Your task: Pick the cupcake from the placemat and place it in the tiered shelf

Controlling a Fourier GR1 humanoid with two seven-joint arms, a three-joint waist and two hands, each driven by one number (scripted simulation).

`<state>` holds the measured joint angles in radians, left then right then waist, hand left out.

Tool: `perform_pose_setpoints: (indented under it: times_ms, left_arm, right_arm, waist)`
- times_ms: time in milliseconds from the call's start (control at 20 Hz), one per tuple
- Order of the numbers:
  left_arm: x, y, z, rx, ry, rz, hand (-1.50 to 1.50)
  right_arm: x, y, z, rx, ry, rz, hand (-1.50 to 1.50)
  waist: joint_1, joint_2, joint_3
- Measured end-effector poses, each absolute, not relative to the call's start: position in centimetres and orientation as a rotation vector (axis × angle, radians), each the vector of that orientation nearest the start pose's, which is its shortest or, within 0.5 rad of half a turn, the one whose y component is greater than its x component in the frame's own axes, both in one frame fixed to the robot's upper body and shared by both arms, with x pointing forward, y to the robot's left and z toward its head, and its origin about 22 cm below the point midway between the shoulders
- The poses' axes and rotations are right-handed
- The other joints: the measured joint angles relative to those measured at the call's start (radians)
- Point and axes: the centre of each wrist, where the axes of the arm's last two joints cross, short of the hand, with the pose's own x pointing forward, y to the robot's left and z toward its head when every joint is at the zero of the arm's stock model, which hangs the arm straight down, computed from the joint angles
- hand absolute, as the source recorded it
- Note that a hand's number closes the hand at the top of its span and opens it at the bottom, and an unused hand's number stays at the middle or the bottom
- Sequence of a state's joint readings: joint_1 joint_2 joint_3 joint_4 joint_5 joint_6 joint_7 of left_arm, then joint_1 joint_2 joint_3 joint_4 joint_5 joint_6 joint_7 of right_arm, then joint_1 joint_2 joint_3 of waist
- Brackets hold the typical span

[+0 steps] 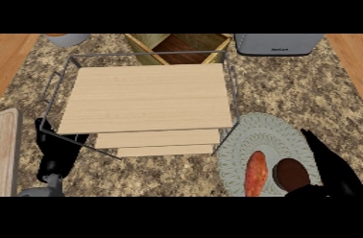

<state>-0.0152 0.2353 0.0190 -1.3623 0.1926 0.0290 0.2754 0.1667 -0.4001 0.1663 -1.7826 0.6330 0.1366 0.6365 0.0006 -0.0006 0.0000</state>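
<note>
Brown round cupcake [291,174] lies on patterned placemat [266,131] beside wooden tiered shelf [149,100].

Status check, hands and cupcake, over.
Left hand open, by shelf. Right hand open beside cupcake. Cupcake on placemat, carrot alongside.

On the speckled bench [297,93], the tiered shelf [145,98] stood left of a round placemat [273,131] bearing the brown cupcake [291,175]; the right robot hand [333,172] hovered just beside it.
</note>
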Motion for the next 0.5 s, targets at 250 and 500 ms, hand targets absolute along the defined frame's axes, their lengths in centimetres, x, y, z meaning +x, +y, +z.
perform_pose_setpoints:
  times_ms: [250, 500]
  left_arm:
    - [24.7, 28.9, -2.8, 0.089, -1.112, 0.044, 0.0]
    - [24.8, 28.5, -2.8, 0.096, -1.111, 0.051, 0.0]
  right_arm:
    - [20.1, -28.1, 1.4, -0.805, -0.866, 0.718, -1.5]
    - [21.1, -27.3, 0.3, -0.797, -0.896, 0.712, -1.5]
  waist:
    - [-0.001, 0.0, 0.0]
    - [-0.002, -0.002, -0.003]
